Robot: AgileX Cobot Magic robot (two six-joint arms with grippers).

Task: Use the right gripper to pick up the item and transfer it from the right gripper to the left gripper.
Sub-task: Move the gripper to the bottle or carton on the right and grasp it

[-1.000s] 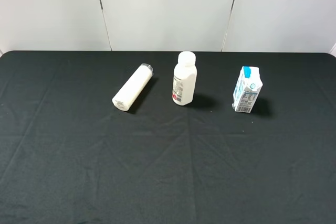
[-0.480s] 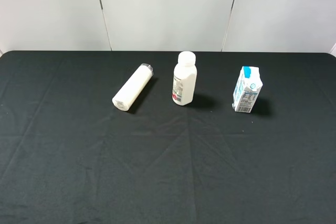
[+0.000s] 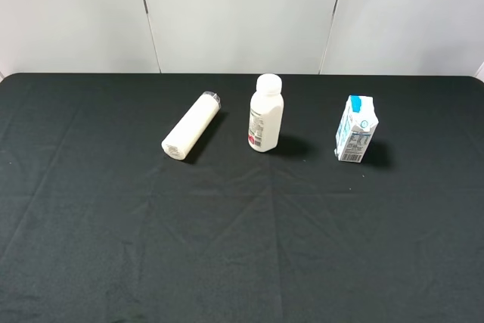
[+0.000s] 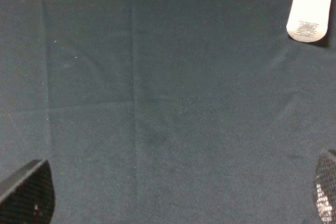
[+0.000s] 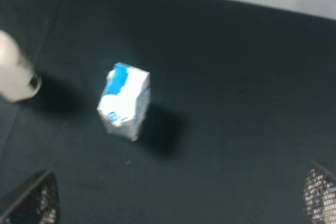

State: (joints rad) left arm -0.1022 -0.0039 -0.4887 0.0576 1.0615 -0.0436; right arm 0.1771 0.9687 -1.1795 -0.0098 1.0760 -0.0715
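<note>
The item, a small white carton (image 3: 355, 130) with a light-blue top, stands upright on the black tablecloth at the right. It also shows in the right wrist view (image 5: 125, 100), blurred. My right gripper (image 5: 181, 198) is open, its fingertips (image 5: 31, 200) wide apart, above the cloth and well short of the carton. My left gripper (image 4: 173, 192) is open over bare cloth, with only its fingertips (image 4: 29, 192) showing. Neither gripper shows in the exterior high view.
A white capped bottle (image 3: 265, 114) stands at the middle of the table. A white tube-like bottle (image 3: 191, 125) lies on its side to the left; its end shows in the left wrist view (image 4: 311, 6). The black tablecloth (image 3: 242, 247) is creased.
</note>
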